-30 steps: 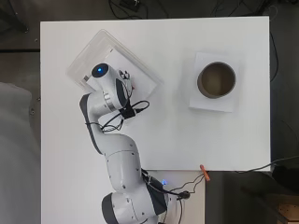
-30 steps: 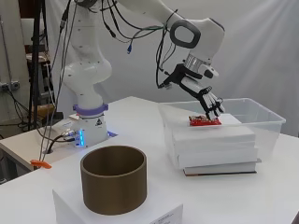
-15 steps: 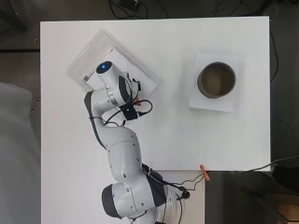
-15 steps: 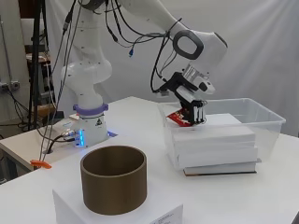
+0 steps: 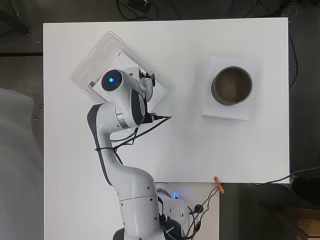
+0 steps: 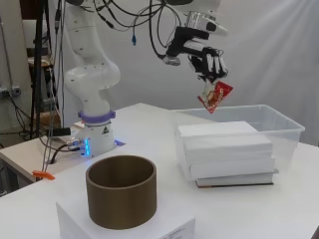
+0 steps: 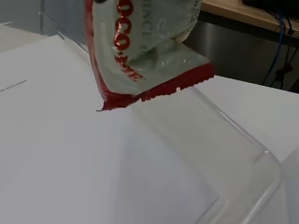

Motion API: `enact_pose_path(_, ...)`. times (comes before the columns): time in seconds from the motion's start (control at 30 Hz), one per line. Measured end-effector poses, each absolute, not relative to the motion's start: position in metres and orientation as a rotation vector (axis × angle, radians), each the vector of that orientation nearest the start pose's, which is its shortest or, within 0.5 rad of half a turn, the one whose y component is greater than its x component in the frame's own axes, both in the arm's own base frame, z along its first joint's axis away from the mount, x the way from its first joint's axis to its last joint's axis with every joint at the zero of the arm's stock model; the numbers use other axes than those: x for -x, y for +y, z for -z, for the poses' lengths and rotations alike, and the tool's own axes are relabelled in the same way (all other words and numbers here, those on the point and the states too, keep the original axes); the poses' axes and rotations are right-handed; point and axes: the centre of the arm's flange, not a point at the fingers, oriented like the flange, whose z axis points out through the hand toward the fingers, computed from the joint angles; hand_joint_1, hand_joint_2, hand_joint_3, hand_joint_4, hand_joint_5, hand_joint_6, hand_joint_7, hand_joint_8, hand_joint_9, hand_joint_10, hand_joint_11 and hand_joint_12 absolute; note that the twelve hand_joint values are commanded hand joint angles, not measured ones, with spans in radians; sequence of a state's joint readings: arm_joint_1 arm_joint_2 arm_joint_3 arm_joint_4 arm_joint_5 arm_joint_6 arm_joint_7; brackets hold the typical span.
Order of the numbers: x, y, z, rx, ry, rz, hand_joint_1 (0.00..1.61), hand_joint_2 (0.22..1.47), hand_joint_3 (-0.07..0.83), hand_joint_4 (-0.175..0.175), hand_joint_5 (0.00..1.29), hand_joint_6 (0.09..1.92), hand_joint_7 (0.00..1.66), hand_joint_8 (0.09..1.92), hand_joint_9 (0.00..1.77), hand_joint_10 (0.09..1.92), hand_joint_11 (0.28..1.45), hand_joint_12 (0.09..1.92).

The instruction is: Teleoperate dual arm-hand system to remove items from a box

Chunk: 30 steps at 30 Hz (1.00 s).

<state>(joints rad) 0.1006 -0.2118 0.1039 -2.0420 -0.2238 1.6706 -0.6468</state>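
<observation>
- Hand (image 6: 207,57) is up in the air over the box, fingers (image 6: 215,63) curled down and pinching the top edge of a small red-and-white snack packet (image 6: 215,95).
- Packet hangs free below the fingers, tilted, clear of everything under it. It sits above the near end of the box, higher than the rim.
- Wrist view: packet (image 7: 145,51) fills the upper part, red border with a ragged lower edge, pale greenish middle; the white slab and the clear box wall (image 7: 224,140) are behind it.
- Overhead view: the arm covers the hand and the packet, so the grip is only readable from the side.
- Clear plastic box (image 6: 286,130) sits on the white table (image 6: 149,119), turned at an angle to the table edges in the overhead view (image 5: 90,65).
- Inside the box: a stack of white flat slabs (image 6: 227,149), with a dark thin layer at the bottom. Top of the stack is just below the rim.
- Well apart from the box: a brown open cylinder (image 6: 121,196) standing upright on a white block (image 6: 124,226); same pair at the table's other side in the overhead view (image 5: 231,85).
- Small orange clip (image 5: 218,184) at the table edge near the arm base, next to cables.
</observation>
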Motion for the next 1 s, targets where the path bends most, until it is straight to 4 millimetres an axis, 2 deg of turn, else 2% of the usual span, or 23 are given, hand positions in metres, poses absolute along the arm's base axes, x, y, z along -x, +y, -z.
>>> enact_pose_path(0.07,-0.463,0.056,-0.536,3.033,-1.374,-0.297,1.01,1.16,-0.005,0.127,0.89,1.18,1.08,1.92,1.37,1.92,1.07,1.89)
enact_pose_path(0.13,-0.459,0.019,-0.551,3.069,-1.285,-0.245,1.03,1.15,-0.007,0.116,0.93,1.11,1.13,1.92,1.4,1.92,1.1,1.88)
enact_pose_path(0.2,-0.456,-0.02,-0.554,3.089,-1.214,-0.223,1.05,1.13,-0.006,0.108,0.96,1.04,1.16,1.92,1.43,1.92,1.13,1.88)
enact_pose_path(0.27,-0.451,-0.06,-0.554,3.107,-1.137,-0.202,1.05,1.12,-0.005,0.118,0.99,1.0,1.17,1.92,1.44,1.92,1.14,1.88)
enact_pose_path(0.3,-0.448,-0.089,-0.552,3.112,-1.097,-0.195,1.05,1.11,-0.004,0.131,1.0,0.98,1.17,1.92,1.45,1.92,1.15,1.88)
enact_pose_path(0.37,-0.441,-0.125,-0.546,3.119,-1.046,-0.19,1.05,1.1,-0.003,0.153,1.01,0.95,1.18,1.92,1.46,1.92,1.16,1.88)
enact_pose_path(0.47,-0.422,-0.177,-0.535,3.135,-0.947,-0.207,1.06,1.09,-0.001,0.155,1.02,0.95,1.2,1.92,1.47,1.92,1.18,1.88)
enact_pose_path(0.6,-0.404,-0.227,-0.525,3.166,-0.812,-0.237,1.06,1.11,0.005,0.115,0.99,1.03,1.2,1.92,1.47,1.92,1.19,1.87)
enact_pose_path(0.7,-0.395,-0.272,-0.523,3.174,-0.714,-0.239,1.18,1.13,0.004,0.164,0.98,1.32,1.21,1.92,1.46,1.92,1.2,1.86)
enact_pose_path(0.83,-0.39,-0.325,-0.514,3.155,-0.66,-0.232,1.21,1.14,0.001,0.175,0.98,1.42,1.21,1.92,1.46,1.92,1.2,1.87)
enact_pose_path(0.9,-0.388,-0.337,-0.514,3.152,-0.651,-0.213,1.22,1.14,0.001,0.175,0.98,1.5,1.21,1.92,1.46,1.92,1.21,1.86)
enact_pose_path(1.0,-0.393,-0.335,-0.518,3.154,-0.655,-0.19,1.23,1.14,0.002,0.175,0.99,1.69,1.22,1.92,1.45,1.92,1.22,1.86)
